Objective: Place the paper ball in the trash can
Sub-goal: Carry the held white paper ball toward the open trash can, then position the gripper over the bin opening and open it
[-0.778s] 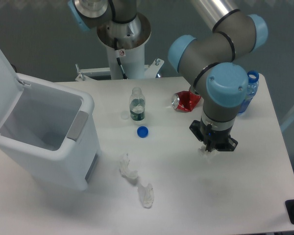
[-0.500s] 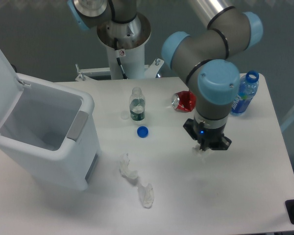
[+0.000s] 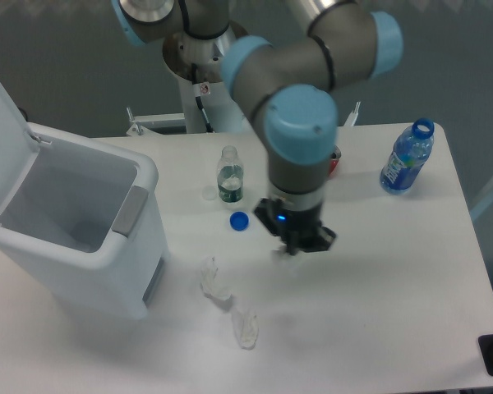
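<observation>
The gripper point(image 3: 296, 245) hung above the middle of the counter point(image 3: 411, 271), pointing down. Its jaws looked closed, and a small white bit showed just under its left side. That was likely the paper ball point(image 3: 277, 253), held in the gripper, but it was mostly hidden, so it was hard to be sure.

The trash can point(image 3: 107, 246) stood at the left edge of the counter with its lid point(image 3: 0, 123) flipped up and its inside open. It was well apart from the gripper.

Between them lay a blue bottle cap point(image 3: 239, 220), a small clear bottle point(image 3: 229, 176) standing up, and two crumpled scraps point(image 3: 230, 304) nearer the front edge. A blue water bottle point(image 3: 405, 156) stood near the back right corner. A red can point(image 3: 335, 160) peeked out behind the arm.

The step in hand looked like carrying the ball to the trash can. Next, the arm would need to go left, high enough to pass over the can's front rim, stop above the opening, and then let go.
</observation>
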Motion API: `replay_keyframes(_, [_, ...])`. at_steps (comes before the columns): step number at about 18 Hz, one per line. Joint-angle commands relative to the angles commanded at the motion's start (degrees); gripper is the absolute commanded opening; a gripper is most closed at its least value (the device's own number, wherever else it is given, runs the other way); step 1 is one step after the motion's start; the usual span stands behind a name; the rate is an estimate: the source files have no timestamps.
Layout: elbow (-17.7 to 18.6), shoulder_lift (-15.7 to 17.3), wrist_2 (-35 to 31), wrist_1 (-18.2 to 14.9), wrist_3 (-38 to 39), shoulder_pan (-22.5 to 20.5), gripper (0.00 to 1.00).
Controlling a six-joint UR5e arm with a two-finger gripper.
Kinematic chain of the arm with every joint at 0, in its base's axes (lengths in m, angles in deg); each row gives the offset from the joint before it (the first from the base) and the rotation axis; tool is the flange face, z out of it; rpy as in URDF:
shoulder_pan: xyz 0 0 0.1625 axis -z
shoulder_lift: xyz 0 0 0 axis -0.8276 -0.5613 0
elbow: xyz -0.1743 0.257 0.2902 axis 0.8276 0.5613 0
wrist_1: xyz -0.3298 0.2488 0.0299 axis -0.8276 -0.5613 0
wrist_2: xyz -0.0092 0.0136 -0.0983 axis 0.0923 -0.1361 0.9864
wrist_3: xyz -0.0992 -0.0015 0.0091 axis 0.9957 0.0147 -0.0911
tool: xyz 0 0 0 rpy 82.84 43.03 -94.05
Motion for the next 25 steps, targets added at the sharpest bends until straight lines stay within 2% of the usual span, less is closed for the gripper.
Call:
replay_keyframes(5, [2.38,5.80,5.80,0.18,5.01,2.47,0.00])
replay_keyframes(9, [3.00,10.55,9.75,0.27,8.27,2.56,0.00])
replay_keyframes(12, [3.17,12.84,11.35,0.27,10.64,3.17,0.00])
replay_keyframes(14, [3.26,13.02,11.52,0.36,12.31,5.19,0.00])
replay_keyframes(16, [3.96,12.94,11.44,2.19,14.07,7.73,0.00])
replay_keyframes(19, [5.37,12.59,11.17,7.72,16.96,12.38,0.00])
replay_keyframes(22, [5.54,12.23,11.44,7.30,17.24,15.21,0.16])
replay_keyframes(23, [6.07,12.23,11.52,7.12,17.24,15.56,0.26])
replay_keyframes(25, [6.69,12.14,11.70,7.21,17.15,16.00,0.56])
